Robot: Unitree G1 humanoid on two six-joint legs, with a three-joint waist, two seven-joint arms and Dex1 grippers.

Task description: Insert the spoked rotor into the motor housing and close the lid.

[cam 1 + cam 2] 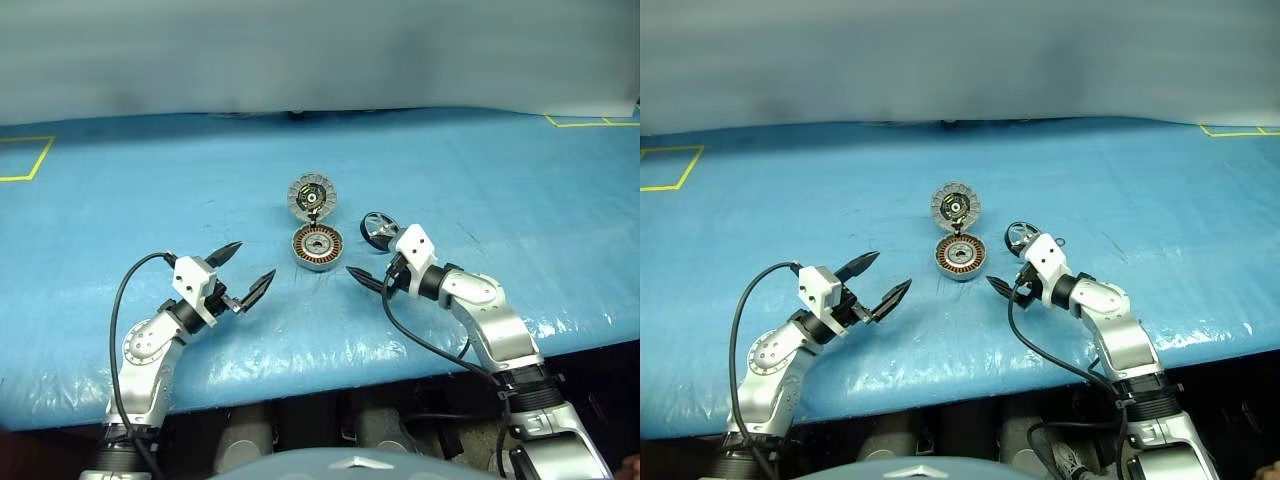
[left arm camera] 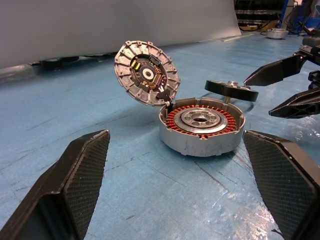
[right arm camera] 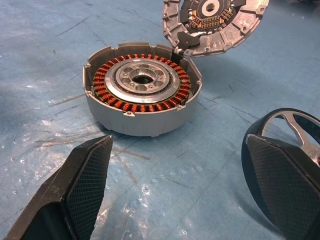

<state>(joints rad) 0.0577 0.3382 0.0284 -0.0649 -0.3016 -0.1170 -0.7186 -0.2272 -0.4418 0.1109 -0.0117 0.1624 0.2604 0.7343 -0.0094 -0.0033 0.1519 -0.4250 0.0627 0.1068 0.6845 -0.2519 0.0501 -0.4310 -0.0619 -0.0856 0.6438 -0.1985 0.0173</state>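
Rotor, black-rimmed with silver spokes, lies beside our copper-wound housing; lid upright; both pincers released.

Lab: blue-covered bench, yellow tape marks.

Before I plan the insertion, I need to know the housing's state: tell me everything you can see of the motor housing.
The motor housing is a round, shallow, grey metal cup standing upright on the blue table cover. Inside runs a ring of copper-coloured windings around a silver hub with a centre hole; nothing is inserted. Its lid stands hinged open at the far edge, inner face showing. The spoked rotor lies apart to its right. Neither gripper touches it.
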